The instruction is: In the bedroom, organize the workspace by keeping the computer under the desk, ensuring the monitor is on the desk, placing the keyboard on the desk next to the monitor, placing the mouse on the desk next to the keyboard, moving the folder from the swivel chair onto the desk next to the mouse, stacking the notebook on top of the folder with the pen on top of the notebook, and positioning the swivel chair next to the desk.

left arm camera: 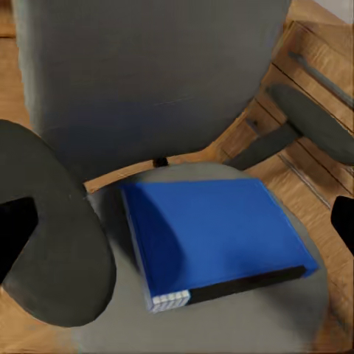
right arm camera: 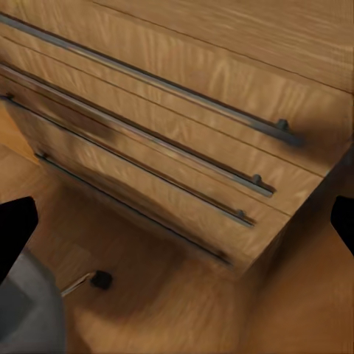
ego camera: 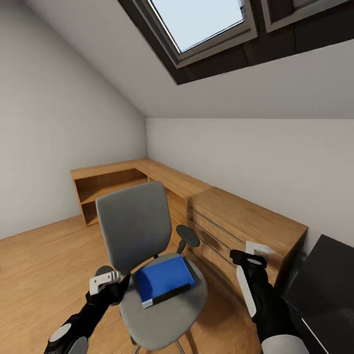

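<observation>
Both arms reach forward low in the head view; the left gripper (ego camera: pixel 114 281) hovers just beside the chair's (ego camera: pixel 147 246) near-left seat edge, over its left armrest (left arm camera: pixel 51 243); in its wrist view the two dark fingertips (left arm camera: pixel 16 236) sit at opposite edges, so the jaws stand wide and hold nothing; the right gripper (ego camera: pixel 251 251) hangs to the right of the chair, in front of the wooden drawers (right arm camera: pixel 162 125), and its wrist view likewise shows the fingers (right arm camera: pixel 15 232) far apart, wide and empty.

Between the two arms the blue folder (ego camera: pixel 162 281) lies flat on the grey seat, near the seat's middle, its dark spine edge turned toward the robot, with a small pale striped label at one corner (left arm camera: pixel 171 300); nothing lies on top of it; the chair's grey back stands upright behind the folder, and the right armrest (ego camera: pixel 188 236) juts out toward the drawers.

Beyond the chair a light-wood cabinet (ego camera: pixel 128 179) with open shelves runs along the wall into the corner, joining the drawers with long dark bar handles; one castor (right arm camera: pixel 101 279) rests on the wood floor (ego camera: pixel 39 275) near the drawers' base; a black desk corner (ego camera: pixel 324 285) shows at the far right; a skylight (ego camera: pixel 196 24) sits in the sloped ceiling overhead.
</observation>
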Robot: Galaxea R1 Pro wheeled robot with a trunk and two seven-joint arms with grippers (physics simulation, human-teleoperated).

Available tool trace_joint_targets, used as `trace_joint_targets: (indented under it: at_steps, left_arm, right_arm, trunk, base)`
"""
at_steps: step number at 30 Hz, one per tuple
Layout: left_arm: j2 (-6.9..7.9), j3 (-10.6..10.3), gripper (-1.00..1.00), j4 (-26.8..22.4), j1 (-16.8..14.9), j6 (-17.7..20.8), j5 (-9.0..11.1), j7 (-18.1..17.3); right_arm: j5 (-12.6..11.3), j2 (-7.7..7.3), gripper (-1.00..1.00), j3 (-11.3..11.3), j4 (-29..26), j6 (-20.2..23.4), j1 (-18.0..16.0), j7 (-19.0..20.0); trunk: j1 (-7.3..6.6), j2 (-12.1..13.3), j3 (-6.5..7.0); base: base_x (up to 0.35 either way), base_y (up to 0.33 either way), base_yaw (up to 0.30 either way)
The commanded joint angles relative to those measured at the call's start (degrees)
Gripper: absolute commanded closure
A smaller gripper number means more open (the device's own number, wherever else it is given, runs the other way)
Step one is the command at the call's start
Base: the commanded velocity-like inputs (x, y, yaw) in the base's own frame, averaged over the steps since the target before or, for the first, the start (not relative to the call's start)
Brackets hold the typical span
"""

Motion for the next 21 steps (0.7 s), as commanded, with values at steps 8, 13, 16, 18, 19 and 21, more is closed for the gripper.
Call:
trace_joint_targets:
  at_steps: [8,13,16,18,19,21]
  left_arm:
    - [0.08,13.6,-1.00,0.9,0.0,0.9,11.8,0.5]
    - [0.11,16.7,-1.00,1.2,0.0,2.2,14.4,0.5]
    - [0.09,17.0,-1.00,1.2,0.0,2.3,14.7,0.5]
    - [0.09,17.1,-1.00,1.2,0.0,2.4,14.7,0.5]
    - [0.09,17.1,-1.00,1.3,0.0,2.4,14.7,0.5]
    - [0.04,17.1,-1.00,1.3,0.0,2.4,14.7,0.5]
  right_arm:
    - [0.4,-0.07,-1.00,0.1,0.3,0.2,-0.1,-0.2]
    - [1.4,0.00,-1.00,0.1,0.9,0.2,0.0,-0.2]
    - [1.6,0.01,-1.00,0.2,0.9,0.2,-0.1,-0.2]
    - [1.6,-0.04,-1.00,0.2,1.0,0.1,-0.1,-0.1]
    - [1.6,-0.04,-1.00,0.2,1.0,0.2,-0.1,-0.1]
    - [1.6,-0.06,-1.00,0.3,1.3,0.2,-0.1,0.1]
  trunk:
    - [0.00,0.0,-0.07]
    - [0.00,0.0,-0.07]
    - [0.00,0.0,-0.07]
    - [0.00,0.0,-0.07]
    - [0.00,0.0,-0.07]
    - [0.00,0.0,-0.07]
  base:
    - [0.000,0.000,0.280]
    - [0.000,0.000,0.279]
    - [0.000,0.000,0.279]
    - [0.000,0.000,0.280]
    - [0.000,0.000,0.280]
    - [0.000,0.000,0.280]
